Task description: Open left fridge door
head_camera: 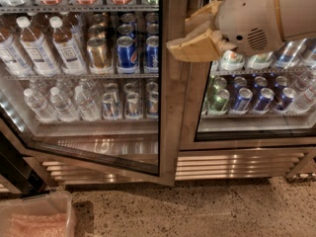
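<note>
Hovering just right of the tall, steel-framed glass left fridge door [98, 88], seemingly ajar, is the tan wedge-shaped gripper [180, 34]; it is partly open.

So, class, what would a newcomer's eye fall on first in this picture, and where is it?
The big white arm at upper right, its tan gripper at the steel frame of the left fridge door. That door stands ajar, its bottom edge slanting outward. Behind its glass sit blue cans.
</note>
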Controlling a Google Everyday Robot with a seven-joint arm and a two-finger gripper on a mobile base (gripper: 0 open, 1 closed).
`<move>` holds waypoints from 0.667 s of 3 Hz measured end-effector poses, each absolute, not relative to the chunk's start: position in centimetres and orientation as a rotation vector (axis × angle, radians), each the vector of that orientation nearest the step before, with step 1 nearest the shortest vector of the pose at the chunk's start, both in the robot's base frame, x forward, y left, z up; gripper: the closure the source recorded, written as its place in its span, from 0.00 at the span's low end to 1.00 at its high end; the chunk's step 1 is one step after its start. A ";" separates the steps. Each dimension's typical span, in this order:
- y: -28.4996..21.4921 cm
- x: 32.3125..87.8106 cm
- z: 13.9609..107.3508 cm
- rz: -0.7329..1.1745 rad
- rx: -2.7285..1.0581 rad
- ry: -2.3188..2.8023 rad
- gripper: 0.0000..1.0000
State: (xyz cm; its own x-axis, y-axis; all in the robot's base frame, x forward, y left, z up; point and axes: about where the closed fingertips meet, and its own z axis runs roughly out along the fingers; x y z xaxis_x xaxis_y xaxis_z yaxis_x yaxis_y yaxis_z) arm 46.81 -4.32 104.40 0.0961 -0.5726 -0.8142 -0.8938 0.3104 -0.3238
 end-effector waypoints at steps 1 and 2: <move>-4.5 44.2 104.0 0.456 -1.340 1.643 0.66; -4.4 44.2 104.0 0.456 -1.340 1.643 0.59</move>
State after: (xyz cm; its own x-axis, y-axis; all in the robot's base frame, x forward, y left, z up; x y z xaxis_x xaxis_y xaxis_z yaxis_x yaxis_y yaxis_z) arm 44.23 -4.44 103.96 0.0333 -0.5578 -0.8293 -0.9055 0.3344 -0.2613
